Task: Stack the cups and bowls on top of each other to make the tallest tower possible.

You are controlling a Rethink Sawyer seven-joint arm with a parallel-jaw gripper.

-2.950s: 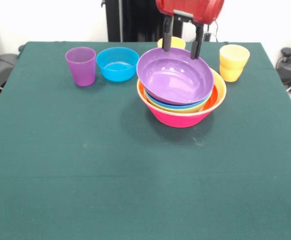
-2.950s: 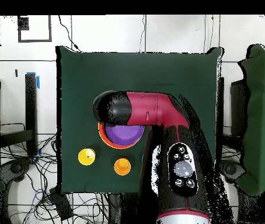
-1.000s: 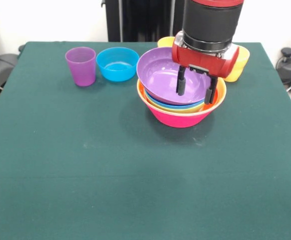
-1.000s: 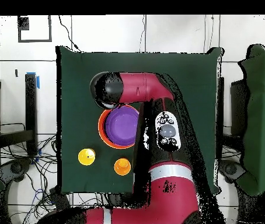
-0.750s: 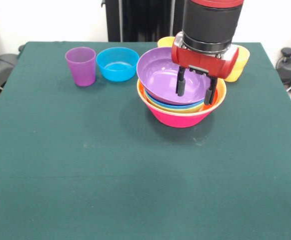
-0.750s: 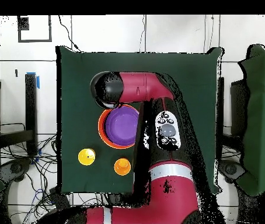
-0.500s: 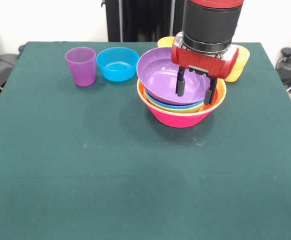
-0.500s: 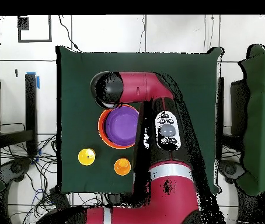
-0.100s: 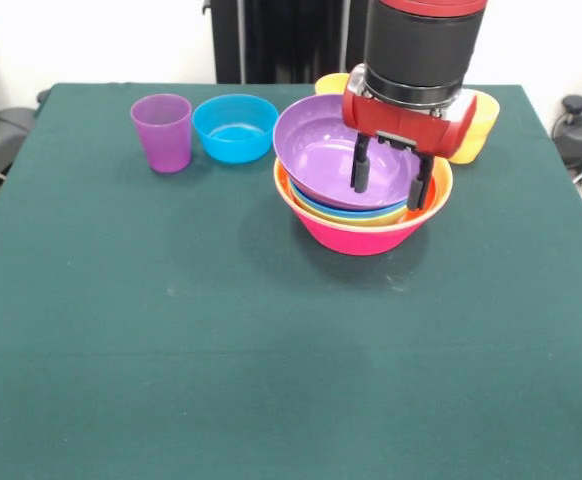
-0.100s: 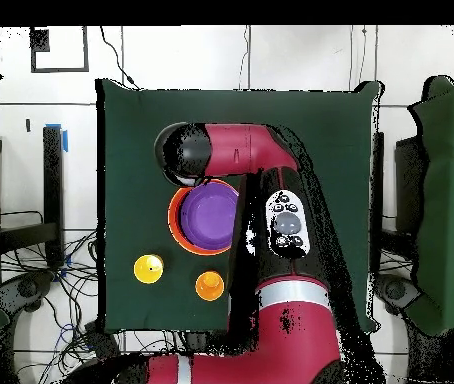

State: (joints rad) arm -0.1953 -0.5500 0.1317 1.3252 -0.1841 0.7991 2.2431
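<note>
Front view, left to right.

- Purple cup (image 9: 162, 132): upright on the green table (image 9: 171, 340), at about 10 o'clock from the table's centre, apart from its neighbour.
- Small blue bowl (image 9: 235, 127): upright, just beside the purple cup at its 3 o'clock.
- Tower (image 9: 363, 215): nested bowls, large pink bowl (image 9: 356, 236) outermost; orange, yellow and blue rims show inside it; the purple bowl (image 9: 333, 155) sits on top, tilted.
- End effector (image 9: 391, 178): released, fingers spread, hanging over the purple bowl's near right rim, gripping nothing.
- Yellow cup (image 9: 480, 120): at 2 o'clock from the tower, partly hidden by the arm.
- Orange cup (image 9: 331, 84): at 12 o'clock behind the tower, mostly hidden.
</note>
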